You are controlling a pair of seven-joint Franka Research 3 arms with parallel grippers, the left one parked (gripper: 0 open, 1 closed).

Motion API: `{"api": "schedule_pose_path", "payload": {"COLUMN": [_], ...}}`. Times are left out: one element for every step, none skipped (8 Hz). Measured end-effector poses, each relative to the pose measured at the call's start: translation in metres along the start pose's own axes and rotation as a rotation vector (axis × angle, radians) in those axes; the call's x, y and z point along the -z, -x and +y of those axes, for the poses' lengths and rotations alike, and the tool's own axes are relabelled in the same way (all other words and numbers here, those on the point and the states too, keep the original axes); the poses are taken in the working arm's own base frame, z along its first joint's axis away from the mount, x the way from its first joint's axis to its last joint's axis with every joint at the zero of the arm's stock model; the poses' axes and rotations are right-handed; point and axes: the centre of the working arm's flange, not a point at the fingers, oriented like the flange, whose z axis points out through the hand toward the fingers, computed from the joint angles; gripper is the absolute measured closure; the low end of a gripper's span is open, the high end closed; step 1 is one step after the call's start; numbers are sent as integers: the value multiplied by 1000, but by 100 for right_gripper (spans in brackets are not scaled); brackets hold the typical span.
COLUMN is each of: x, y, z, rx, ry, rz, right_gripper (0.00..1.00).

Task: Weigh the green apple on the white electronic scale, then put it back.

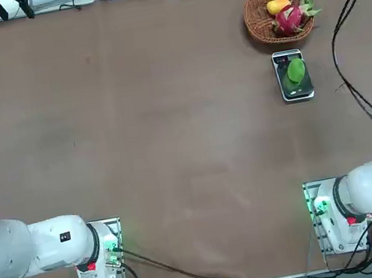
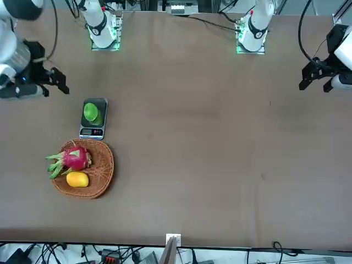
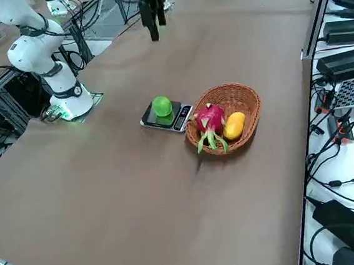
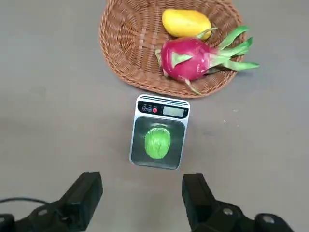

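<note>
One green apple on white electronic scale, wicker basket beside, right claw spread, raised clear.

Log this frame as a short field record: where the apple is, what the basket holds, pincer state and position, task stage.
apple: green apple resting on white electronic scale
basket: wicker basket beside the scale's display end, holding dragon fruit and orange-yellow fruit
pincer: right pincer open, empty, raised above the table, apart from the scale
stage: apple on scale, not yet returned
</note>
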Motion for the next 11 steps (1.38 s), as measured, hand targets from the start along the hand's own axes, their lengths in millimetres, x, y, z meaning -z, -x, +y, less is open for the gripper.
{"api": "schedule_pose_path", "payload": {"x": [16,30,41,47,49,46,44,41,36,25,6], "y": [10,20,28,32,33,32,31,30,26,19,10], "z": [-1,-2,-2,-3,-3,-3,-3,-3,-2,-2,-1], "rx": [1,1,1,2,2,2,2,1,1,1,0], "ry": [0,0,0,1,1,0,0,0,0,0,0], "rz": [12,25,39,49,52,47,42,42,44,40,36], "right_gripper": [0,0,0,0,0,0,0,0,0,0,0]}}
